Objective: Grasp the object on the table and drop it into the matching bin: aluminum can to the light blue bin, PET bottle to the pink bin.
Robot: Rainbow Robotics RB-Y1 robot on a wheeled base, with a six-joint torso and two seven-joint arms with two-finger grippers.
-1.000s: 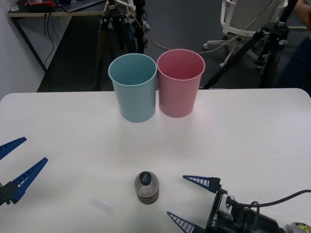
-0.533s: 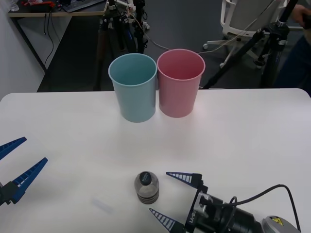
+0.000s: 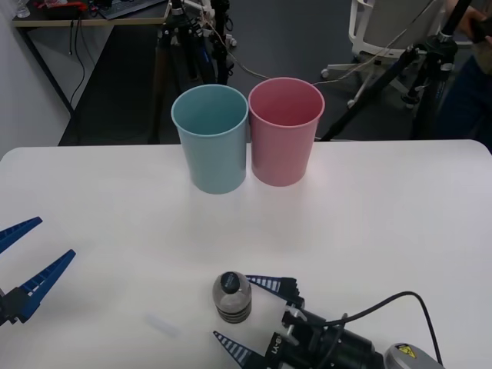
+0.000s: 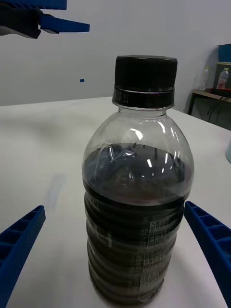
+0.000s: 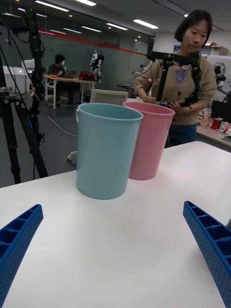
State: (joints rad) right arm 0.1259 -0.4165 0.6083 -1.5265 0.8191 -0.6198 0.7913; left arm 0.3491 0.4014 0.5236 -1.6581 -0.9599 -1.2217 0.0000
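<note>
Right gripper (image 3: 255, 315) low at table (image 3: 384, 223) near edge, 6 o'clock, fingers spread either side of upright PET bottle (image 3: 231, 296), no contact. Left gripper (image 3: 27, 261) open, 9 o'clock. Light blue bin (image 3: 211, 138) and pink bin (image 3: 284, 131) touching, 12 o'clock.

PET bottle (image 4: 137, 192) upright on table (image 4: 43, 139), between spread blue fingers (image 4: 19, 240) of right gripper (image 4: 115, 250)

Front view: looking down from above at the table (image 3: 400, 207). Right wrist view: sitting low, facing the PET bottle (image 4: 137, 192) at close range. Left wrist view: sitting low, facing the light blue bin (image 5: 107, 149) farther off; front view sharing both.
</note>
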